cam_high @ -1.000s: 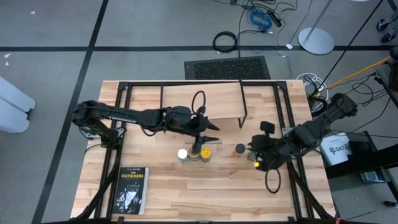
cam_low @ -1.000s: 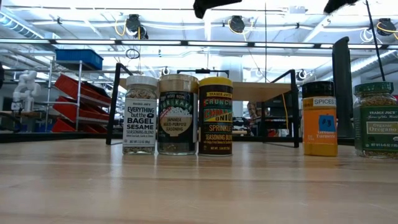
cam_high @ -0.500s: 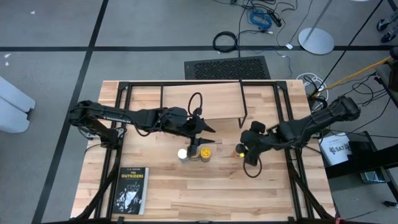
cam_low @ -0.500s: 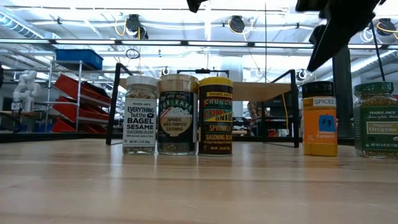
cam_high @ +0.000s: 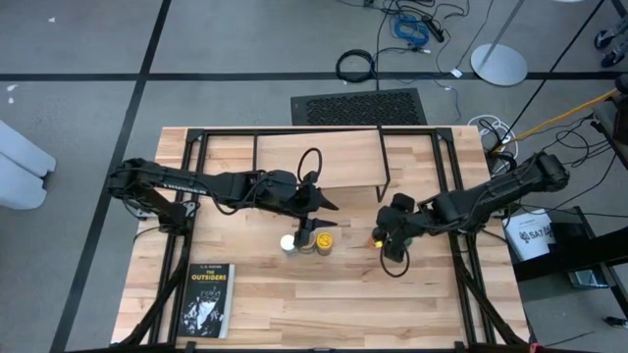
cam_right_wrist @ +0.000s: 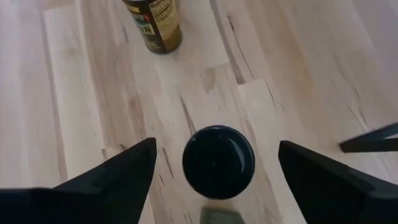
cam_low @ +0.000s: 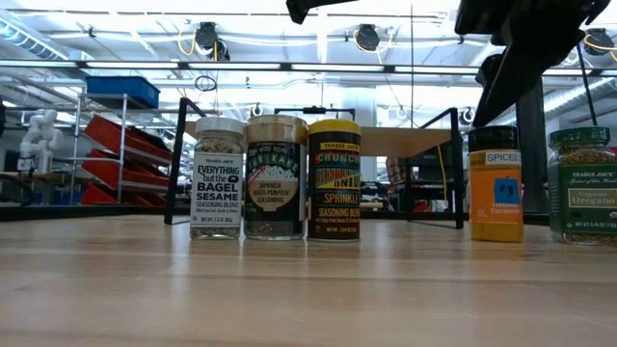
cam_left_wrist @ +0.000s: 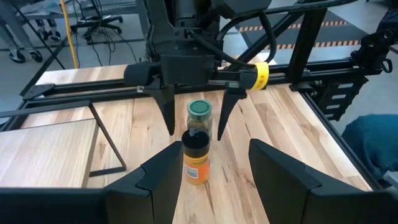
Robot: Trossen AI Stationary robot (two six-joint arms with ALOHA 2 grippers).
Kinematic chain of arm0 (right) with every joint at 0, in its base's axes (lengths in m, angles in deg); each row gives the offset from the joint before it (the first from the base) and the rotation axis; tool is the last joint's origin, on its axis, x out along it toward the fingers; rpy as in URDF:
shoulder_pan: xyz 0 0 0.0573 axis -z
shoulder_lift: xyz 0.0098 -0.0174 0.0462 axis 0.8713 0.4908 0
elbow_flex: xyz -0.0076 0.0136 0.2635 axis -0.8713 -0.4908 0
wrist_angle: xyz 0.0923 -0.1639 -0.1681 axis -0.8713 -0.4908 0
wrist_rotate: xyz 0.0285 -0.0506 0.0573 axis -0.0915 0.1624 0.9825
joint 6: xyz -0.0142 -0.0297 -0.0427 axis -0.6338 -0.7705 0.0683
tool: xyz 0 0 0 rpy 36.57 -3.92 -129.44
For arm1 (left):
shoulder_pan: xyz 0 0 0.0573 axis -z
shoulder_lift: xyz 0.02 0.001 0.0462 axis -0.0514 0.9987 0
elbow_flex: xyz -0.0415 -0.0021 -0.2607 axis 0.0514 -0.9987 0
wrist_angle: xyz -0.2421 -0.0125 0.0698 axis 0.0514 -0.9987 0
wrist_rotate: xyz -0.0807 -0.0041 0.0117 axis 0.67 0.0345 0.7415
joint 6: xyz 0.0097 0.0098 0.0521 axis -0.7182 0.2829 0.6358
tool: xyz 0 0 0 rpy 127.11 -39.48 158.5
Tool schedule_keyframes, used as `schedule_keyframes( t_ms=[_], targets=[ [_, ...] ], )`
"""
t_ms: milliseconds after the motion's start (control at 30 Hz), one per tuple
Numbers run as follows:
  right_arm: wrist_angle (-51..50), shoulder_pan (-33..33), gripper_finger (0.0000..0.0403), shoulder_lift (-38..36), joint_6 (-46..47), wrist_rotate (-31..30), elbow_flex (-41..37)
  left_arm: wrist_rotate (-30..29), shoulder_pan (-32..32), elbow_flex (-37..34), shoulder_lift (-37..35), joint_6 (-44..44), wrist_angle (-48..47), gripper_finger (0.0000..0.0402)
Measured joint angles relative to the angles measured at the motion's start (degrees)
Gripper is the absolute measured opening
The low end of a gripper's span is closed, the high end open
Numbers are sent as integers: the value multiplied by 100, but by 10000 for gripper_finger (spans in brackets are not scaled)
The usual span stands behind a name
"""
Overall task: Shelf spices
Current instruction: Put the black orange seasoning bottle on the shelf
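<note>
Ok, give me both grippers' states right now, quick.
Left gripper: open, holding nothing, above the three-jar row.
Right gripper: open, holding nothing, fingers spread over the black-lidded jar.

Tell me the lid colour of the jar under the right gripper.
Black, on the orange-bodied jar; right wrist view shows it best.

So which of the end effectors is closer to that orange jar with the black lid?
The right end effector, open, hangs directly above the orange jar, fingers either side. The left end effector is farther off, over the three clustered jars.
</note>
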Motion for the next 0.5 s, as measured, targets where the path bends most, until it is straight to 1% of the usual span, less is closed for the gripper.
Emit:
schedule_keyframes(
  t_ms=[133, 300, 500],
  targets=[
    [9, 72, 326, 181, -60, 19, -27, 0, 0, 0, 0, 3, 6, 192],
    [114, 187, 326, 521, -185, 190, -27, 0, 0, 0, 0, 4, 24, 192],
    [111, 379, 321, 766, -315, 568, -27, -1, 0, 0, 0, 4, 28, 192]
  ],
)
